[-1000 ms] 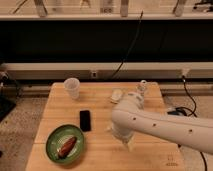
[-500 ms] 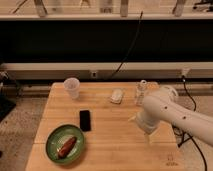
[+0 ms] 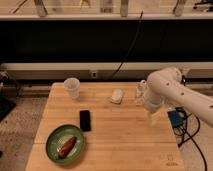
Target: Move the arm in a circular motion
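Bent in from the right over the far right part of the wooden surface [image 3: 120,137]: the arm [image 3: 175,92], with the jaws at its pale lower end, pointing down well above the boards. The jaws are wide open; nothing seen in their hold.

Judged to be partway round the circle, with several things inside a likely path. Could clip the small bottle [image 3: 140,92] standing right beside the thick bend of the arm, partly hidden by it, and tip it over. Would clear the little white object [image 3: 117,95] nearby if swung left at this height. Could reach the cup [image 3: 72,87], phone [image 3: 85,120] or green plate [image 3: 76,134] with its sausage [image 3: 67,147] only on a much wider loop; well apart from all of them here. Off the right edge, some risk of snagging the cables [image 3: 192,137] by the blue box [image 3: 175,118]. Would scrape the boards only if dropped much lower. Safer to keep the loop tight and raised.
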You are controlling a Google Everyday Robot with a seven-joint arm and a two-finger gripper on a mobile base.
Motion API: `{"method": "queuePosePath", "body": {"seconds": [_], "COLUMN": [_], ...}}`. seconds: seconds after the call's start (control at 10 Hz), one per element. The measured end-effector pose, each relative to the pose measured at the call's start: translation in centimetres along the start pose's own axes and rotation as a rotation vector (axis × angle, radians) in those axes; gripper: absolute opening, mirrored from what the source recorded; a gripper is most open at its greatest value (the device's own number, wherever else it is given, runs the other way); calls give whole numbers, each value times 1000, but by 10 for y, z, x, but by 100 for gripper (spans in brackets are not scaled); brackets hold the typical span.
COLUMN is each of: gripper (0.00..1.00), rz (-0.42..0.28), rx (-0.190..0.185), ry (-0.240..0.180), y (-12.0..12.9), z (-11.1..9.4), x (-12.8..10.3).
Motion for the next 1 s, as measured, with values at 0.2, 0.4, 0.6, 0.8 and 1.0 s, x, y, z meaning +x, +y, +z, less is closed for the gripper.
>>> {"method": "queuePosePath", "body": {"seconds": [0.2,0.4,0.6,0.8,1.0], "gripper": [80,80,80,80,80], "rz": [15,8,-18,-72,-136], "rx": [-8,-16,-22,-33,-48], "ry": [15,30,42,48,48], "y": [-25,-46,-61,-76,-79], "z": [-1,0,2,7,15], "x": [-3,-22,-45,-78,-103]}}
